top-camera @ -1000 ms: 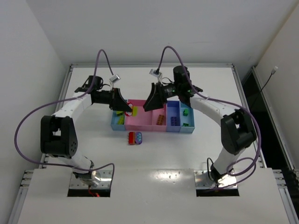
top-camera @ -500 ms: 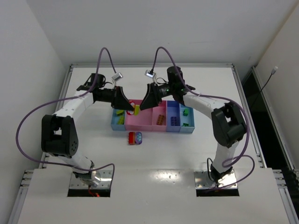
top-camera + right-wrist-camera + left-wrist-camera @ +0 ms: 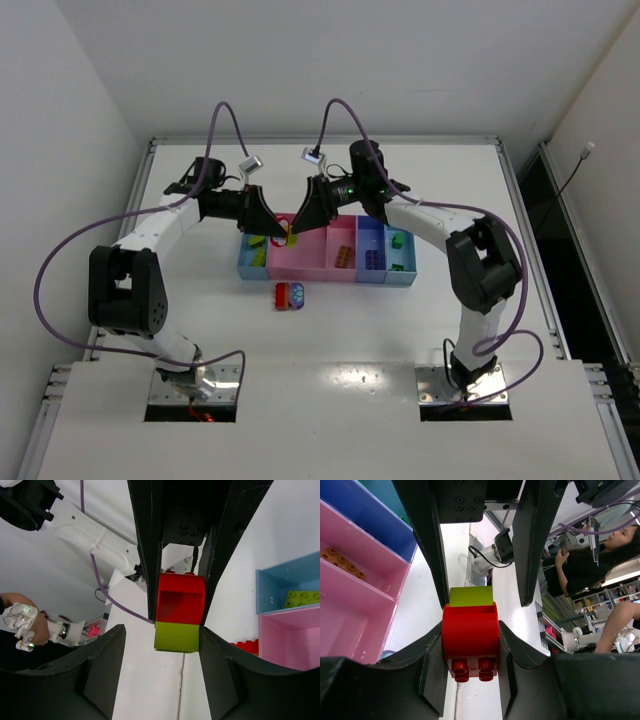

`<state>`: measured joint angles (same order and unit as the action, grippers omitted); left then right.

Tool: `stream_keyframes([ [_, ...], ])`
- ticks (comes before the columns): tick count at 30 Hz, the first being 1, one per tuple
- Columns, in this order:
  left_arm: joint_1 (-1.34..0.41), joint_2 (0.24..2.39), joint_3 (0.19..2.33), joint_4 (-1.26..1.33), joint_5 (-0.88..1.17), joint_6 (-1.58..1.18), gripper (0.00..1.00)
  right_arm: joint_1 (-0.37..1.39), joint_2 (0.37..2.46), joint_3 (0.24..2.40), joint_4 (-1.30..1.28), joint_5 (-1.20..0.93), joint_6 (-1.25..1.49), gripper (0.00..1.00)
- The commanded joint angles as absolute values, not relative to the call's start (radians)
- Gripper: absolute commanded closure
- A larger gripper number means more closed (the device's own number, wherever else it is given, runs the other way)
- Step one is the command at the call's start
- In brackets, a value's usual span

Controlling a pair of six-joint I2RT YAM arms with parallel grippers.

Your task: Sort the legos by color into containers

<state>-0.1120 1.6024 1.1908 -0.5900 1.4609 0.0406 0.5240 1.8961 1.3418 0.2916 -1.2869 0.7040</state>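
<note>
Over the wide pink bin [image 3: 312,262] the left gripper [image 3: 276,238] and right gripper [image 3: 295,231] meet tip to tip, blocking the air above its left half. The three bins [image 3: 385,280] at 3 o'clock lie open from above. Bare table [image 3: 420,330] spreads at 6 o'clock, apart from loose bricks [image 3: 290,295] near the bins' front.

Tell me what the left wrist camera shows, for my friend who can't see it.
The left hand pinches a red lego brick, studs toward the camera, with a lime brick joined to its far end. The right hand straddles the lime brick with its black fingers, leaving a gap on one side. Pink bins sit at left, one holding an orange brick.
</note>
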Motion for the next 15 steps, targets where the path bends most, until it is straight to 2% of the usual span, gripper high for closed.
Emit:
stream_keyframes([
  [1,-0.118,1.582,1.223,-0.569,1.536,0.055,0.88,0.549,1.898,1.362,0.348,-1.307,0.698,0.39],
  [8,-0.118,1.591,1.242,-0.569,1.536,0.055,0.88,0.558,1.898,1.353,0.339,-1.307,0.689,0.40],
  [10,-0.118,1.591,1.243,-0.569,1.536,0.055,0.88,0.558,1.898,1.344,0.324,-1.307,0.680,0.44],
  [15,-0.118,1.591,1.243,-0.569,1.526,0.055,0.88,0.558,1.898,1.353,0.262,-1.273,0.638,0.63],
])
